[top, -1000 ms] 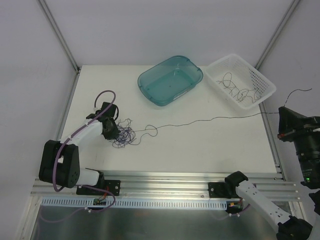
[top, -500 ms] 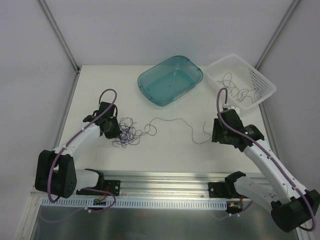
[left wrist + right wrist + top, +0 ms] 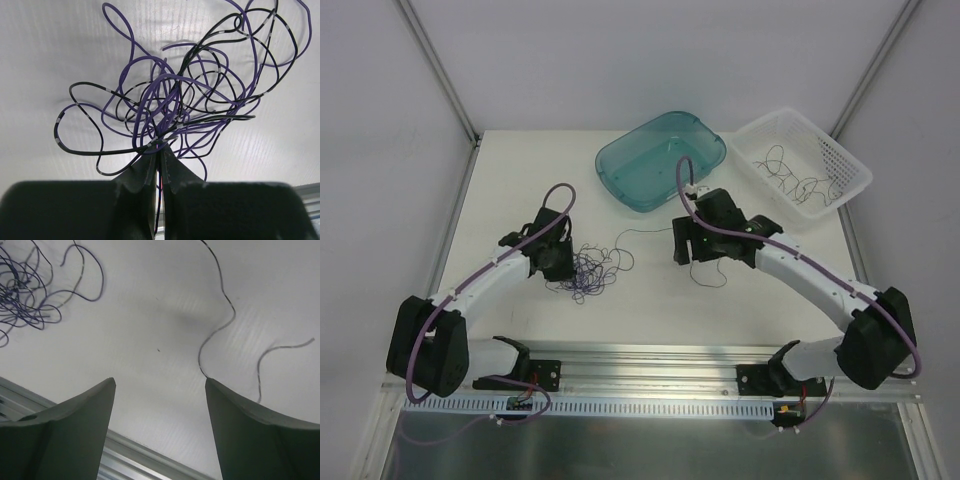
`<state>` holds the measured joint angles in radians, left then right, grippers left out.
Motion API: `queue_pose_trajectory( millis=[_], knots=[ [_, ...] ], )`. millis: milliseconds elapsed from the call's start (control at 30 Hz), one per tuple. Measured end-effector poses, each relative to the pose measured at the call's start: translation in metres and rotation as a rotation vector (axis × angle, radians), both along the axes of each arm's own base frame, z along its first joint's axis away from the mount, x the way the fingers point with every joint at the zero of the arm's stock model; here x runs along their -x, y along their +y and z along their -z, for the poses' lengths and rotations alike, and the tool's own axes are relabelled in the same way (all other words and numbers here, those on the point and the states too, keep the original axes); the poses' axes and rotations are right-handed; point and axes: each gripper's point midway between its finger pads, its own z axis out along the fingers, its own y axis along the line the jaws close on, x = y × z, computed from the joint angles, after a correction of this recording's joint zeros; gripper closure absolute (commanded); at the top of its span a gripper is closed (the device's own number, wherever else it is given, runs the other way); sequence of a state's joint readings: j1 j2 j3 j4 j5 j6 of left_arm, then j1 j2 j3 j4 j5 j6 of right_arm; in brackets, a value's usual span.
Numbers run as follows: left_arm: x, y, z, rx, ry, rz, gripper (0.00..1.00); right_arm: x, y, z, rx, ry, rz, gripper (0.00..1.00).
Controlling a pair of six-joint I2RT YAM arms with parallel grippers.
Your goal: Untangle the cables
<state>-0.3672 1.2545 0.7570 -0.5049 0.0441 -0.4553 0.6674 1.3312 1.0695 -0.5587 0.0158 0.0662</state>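
At eight o'clock from the middle of the white tabletop (image 3: 520, 180), tangle (image 3: 588, 270): a small bunch of thin, curly purple and black wiry cables, loops piled over one another, lying flat.
Left hand (image 3: 563, 264): at the tangle's nine o'clock edge. Its fingers (image 3: 175, 167) are pressed together, pinching a few strands at the core of the knot.
Right hand (image 3: 683, 245): over bare tabletop at the tangle's three o'clock, well apart from it. Its fingers (image 3: 75, 415) are spread with nothing between them.
Loose strand (image 3: 645, 232): one thin dark wavy cable running from the tangle's one o'clock side toward the right hand. More of the same thin cable curls at that hand's five o'clock. Whether it is still threaded into the knot cannot be told.
Basket (image 3: 760, 128): white perforated plastic, at two o'clock of the tabletop, with several separate dark cables inside.
Tub (image 3: 610, 165): teal translucent plastic, at twelve o'clock.
Handling: the cables look almost weightless and springy. They would likely slip from a shallow pinch and drag the whole bunch along when tugged.
Where to take hold: probably on a free end or an outer loop, deep between the fingertips, while the left hand anchors the core.
Risk: pulling through the middle may tighten the knot.
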Motion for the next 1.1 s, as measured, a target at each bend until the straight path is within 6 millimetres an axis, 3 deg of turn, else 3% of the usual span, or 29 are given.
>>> queue_pose_trajectory(
  millis=[367,567,833,933,967,1033,1067,1100],
  knots=[
    [0.013,-0.009,0.007,0.022,0.030,-0.003,1.00,-0.045,0.129,0.044,-0.124,-0.004,0.072,0.24],
    [0.029,-0.012,0.014,0.049,0.047,-0.002,1.00,-0.068,0.161,0.075,-0.144,-0.003,0.158,0.25],
    [0.035,-0.014,0.017,0.074,0.051,0.001,1.00,-0.095,0.191,0.099,-0.151,-0.013,0.202,0.31],
    [0.033,-0.014,0.017,0.077,0.046,0.000,1.00,-0.098,0.196,0.107,-0.153,-0.005,0.211,0.49],
    [0.033,-0.015,0.017,0.079,0.044,-0.002,1.00,-0.098,0.196,0.108,-0.153,-0.004,0.214,0.64],
    [0.032,-0.015,0.017,0.082,0.041,-0.006,1.00,-0.099,0.197,0.108,-0.160,-0.005,0.216,0.81],
    [0.032,-0.015,0.017,0.083,0.042,-0.009,1.00,-0.099,0.197,0.109,-0.165,-0.007,0.218,0.94],
    [0.032,-0.015,0.017,0.083,0.042,-0.011,1.00,-0.098,0.197,0.110,-0.168,-0.009,0.216,0.99]
  ],
)
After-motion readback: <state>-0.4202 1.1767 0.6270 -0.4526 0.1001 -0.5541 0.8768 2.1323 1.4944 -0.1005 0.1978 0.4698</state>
